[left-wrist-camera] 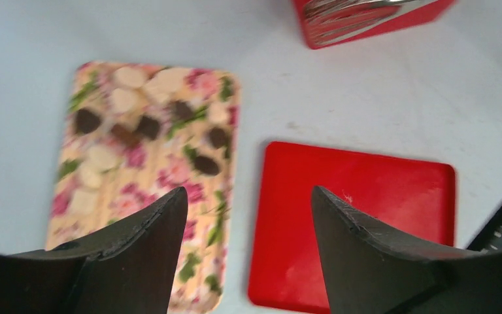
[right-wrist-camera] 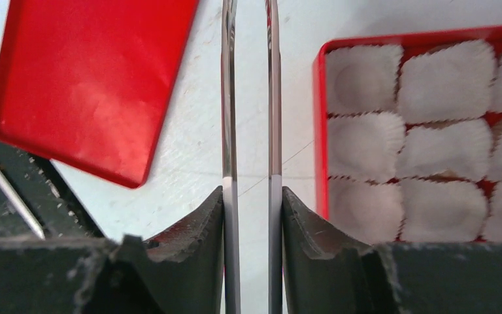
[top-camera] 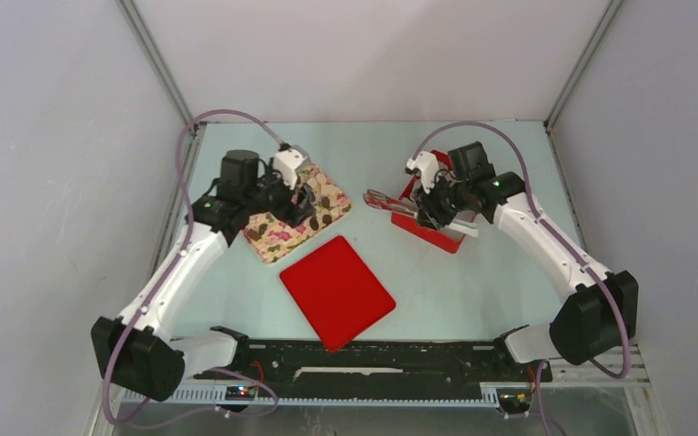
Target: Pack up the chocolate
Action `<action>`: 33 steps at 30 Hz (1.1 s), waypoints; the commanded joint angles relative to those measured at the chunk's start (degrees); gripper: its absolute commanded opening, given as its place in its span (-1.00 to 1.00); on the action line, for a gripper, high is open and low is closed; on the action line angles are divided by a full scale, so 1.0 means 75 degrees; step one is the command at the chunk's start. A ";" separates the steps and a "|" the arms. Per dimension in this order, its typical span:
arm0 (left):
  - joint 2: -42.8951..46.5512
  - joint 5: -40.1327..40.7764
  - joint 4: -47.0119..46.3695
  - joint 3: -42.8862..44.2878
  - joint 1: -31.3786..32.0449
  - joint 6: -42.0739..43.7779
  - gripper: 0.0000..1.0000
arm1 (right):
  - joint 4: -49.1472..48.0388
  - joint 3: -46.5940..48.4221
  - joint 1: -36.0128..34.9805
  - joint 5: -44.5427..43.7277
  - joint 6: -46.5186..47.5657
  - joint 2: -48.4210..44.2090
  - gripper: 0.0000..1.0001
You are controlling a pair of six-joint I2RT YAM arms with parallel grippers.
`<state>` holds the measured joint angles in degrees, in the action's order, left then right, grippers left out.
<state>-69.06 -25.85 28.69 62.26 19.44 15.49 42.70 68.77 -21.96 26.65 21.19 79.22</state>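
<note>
Chocolate (left-wrist-camera: 148,126): dark and pale lumps, all loose on the floral tray (left-wrist-camera: 163,176), far-left part of the bench (top-camera: 473,291). Left gripper (left-wrist-camera: 248,193) hangs above the tray, jaws wide. Right gripper (right-wrist-camera: 251,196): jaws narrow, clamped on metal tweezers (right-wrist-camera: 229,98), blades a little apart and reaching out over bare bench just beside the red box (right-wrist-camera: 318,131). Box sits far-right, white paper cups (right-wrist-camera: 444,82) in rows inside. Red lid (right-wrist-camera: 91,78) lies flat mid-bench toward the near edge, just beside the tray, not touching.
</note>
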 commanded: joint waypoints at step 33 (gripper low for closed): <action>0.2601 0.2011 0.1305 -0.0824 -0.2945 -0.1048 0.66 | 0.1624 0.7287 -0.1646 -0.1482 -0.0782 0.5951 -0.15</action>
<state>-50.46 -9.37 39.79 57.54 -2.02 7.53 53.71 117.80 -33.39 17.43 16.88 121.16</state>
